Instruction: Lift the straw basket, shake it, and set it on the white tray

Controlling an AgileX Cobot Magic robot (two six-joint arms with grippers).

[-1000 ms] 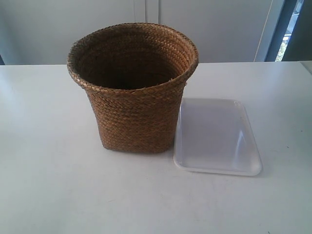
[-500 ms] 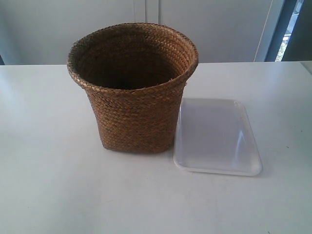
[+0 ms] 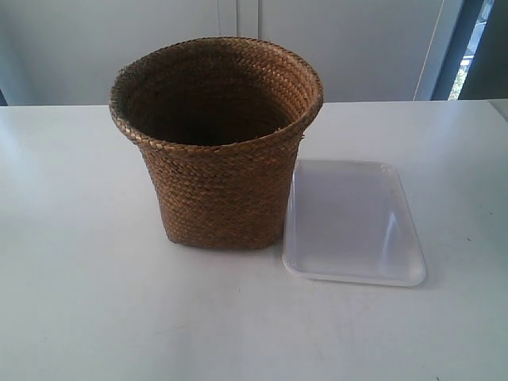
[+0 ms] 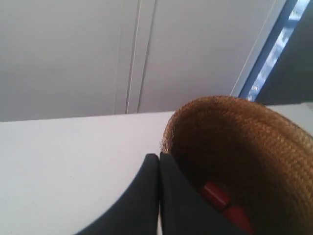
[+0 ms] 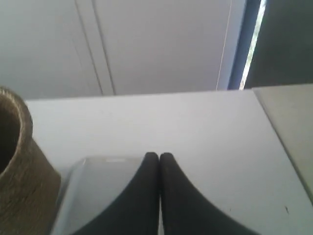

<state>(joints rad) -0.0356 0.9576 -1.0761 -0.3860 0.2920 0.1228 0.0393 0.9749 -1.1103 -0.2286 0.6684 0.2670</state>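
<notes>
The straw basket (image 3: 216, 147) stands upright on the white table, its flared rim open upward. Its base touches the long side of the white tray (image 3: 353, 222), which lies empty beside it. No arm shows in the exterior view. In the left wrist view my left gripper (image 4: 159, 156) is shut with nothing in it, close to the basket (image 4: 234, 152); red objects (image 4: 217, 196) lie inside the basket. In the right wrist view my right gripper (image 5: 159, 155) is shut and empty, in front of the tray (image 5: 93, 191), with the basket (image 5: 22, 181) off to one side.
The white table (image 3: 79, 302) stretches around both things. A pale wall with a vertical seam (image 3: 238, 20) runs behind it, and a dark window frame (image 3: 468, 48) stands at the back corner. The table's edge (image 5: 274, 132) shows in the right wrist view.
</notes>
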